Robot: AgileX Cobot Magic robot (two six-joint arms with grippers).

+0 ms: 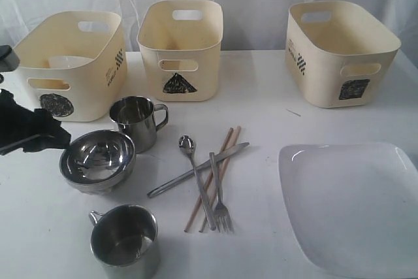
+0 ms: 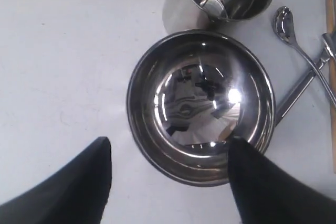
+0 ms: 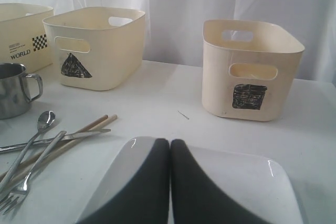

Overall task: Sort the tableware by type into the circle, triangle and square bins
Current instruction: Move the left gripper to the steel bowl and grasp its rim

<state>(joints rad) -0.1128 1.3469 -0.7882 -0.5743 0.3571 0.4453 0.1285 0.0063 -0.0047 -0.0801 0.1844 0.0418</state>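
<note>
My left gripper [image 2: 170, 148] is open just above the steel bowl [image 2: 202, 106]; one finger [image 2: 262, 182] overlaps its rim and the other finger [image 2: 79, 182] is outside over the table. In the exterior view it hangs at the far left [image 1: 32, 132] beside the steel bowl [image 1: 98, 158]. Two steel mugs [image 1: 137, 121] [image 1: 125, 240] stand behind and in front of the bowl. Spoon [image 1: 187, 143], knife [image 1: 232, 151], fork [image 1: 223, 217] and chopsticks [image 1: 230, 138] lie crossed mid-table. My right gripper [image 3: 170, 142] is shut over the white square plate [image 3: 236, 182]. A small white bowl [image 1: 68, 62] sits in the circle bin [image 1: 98, 83].
The triangle bin [image 1: 181, 50] stands at the back centre and the square bin [image 1: 339, 53] at the back right. The plate [image 1: 353, 204] fills the front right of the white table [image 1: 261, 115]. A white curtain hangs behind.
</note>
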